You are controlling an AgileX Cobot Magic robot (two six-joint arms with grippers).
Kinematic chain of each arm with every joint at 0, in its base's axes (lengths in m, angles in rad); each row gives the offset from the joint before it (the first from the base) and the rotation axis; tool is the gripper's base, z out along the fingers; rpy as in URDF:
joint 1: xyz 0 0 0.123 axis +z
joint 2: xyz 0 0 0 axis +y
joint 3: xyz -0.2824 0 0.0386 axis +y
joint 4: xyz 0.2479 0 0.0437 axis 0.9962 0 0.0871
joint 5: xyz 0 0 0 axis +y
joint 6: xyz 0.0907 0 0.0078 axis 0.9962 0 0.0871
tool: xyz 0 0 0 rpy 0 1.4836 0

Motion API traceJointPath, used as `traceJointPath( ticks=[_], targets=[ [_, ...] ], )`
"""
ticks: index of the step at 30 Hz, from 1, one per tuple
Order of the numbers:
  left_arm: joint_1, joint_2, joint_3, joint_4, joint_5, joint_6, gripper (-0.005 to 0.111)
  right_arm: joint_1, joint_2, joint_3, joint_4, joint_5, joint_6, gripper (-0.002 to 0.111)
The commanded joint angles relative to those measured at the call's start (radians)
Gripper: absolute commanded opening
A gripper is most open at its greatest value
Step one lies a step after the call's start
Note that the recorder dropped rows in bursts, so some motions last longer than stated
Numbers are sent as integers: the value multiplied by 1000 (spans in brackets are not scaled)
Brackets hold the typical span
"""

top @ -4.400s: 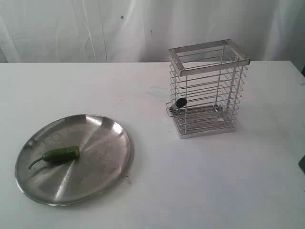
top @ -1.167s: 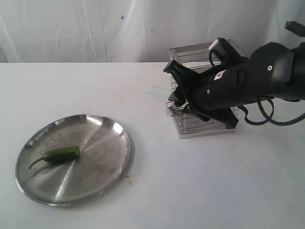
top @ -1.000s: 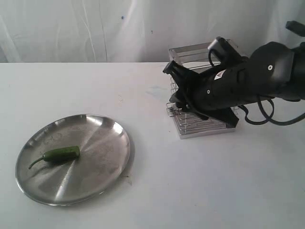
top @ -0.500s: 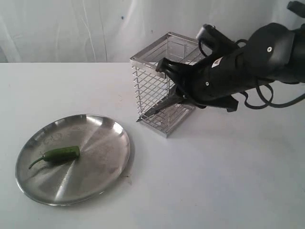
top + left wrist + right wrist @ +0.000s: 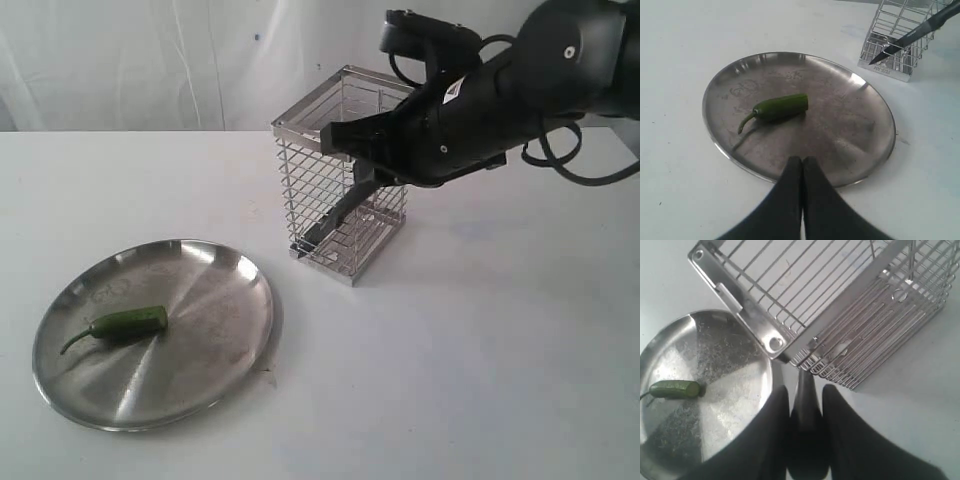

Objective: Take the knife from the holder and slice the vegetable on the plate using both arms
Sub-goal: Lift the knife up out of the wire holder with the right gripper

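The green vegetable (image 5: pixel 125 323) lies on the left half of the round steel plate (image 5: pixel 215 290). My right gripper (image 5: pixel 368 165) is shut on the black handle of the knife (image 5: pixel 335 215). Its dark blade slants down across the wire holder (image 5: pixel 330 120), tip near the holder's bottom corner; whether it is still caught in the wires I cannot tell. The right wrist view shows the knife (image 5: pixel 806 405) handle between the fingers of my right gripper (image 5: pixel 806 390), below the holder (image 5: pixel 840 315). My left gripper (image 5: pixel 802 160) is shut and empty, well above the table, short of the vegetable (image 5: pixel 780 106).
The white table runs back to a white curtain. The holder stands turned, just right of the plate. The right arm (image 5: pixel 540 70) hangs over the table's far right. The left arm does not show in the exterior view.
The right gripper closed on the knife and pulled left, dragging and turning the holder toward the plate. Since half a second ago the arm has risen with the knife. Plate and vegetable are unmoved.
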Motion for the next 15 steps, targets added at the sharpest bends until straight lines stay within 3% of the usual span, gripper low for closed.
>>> traceJointPath(
  ticks=[1, 15],
  targets=[
    [1, -4, 5, -6, -2, -1, 0, -4, -20, -20, -17, 28, -86, 0],
    [1, -4, 5, -6, -2, -1, 0, -4, -209, -16, -31, 118, -110, 0]
  ],
)
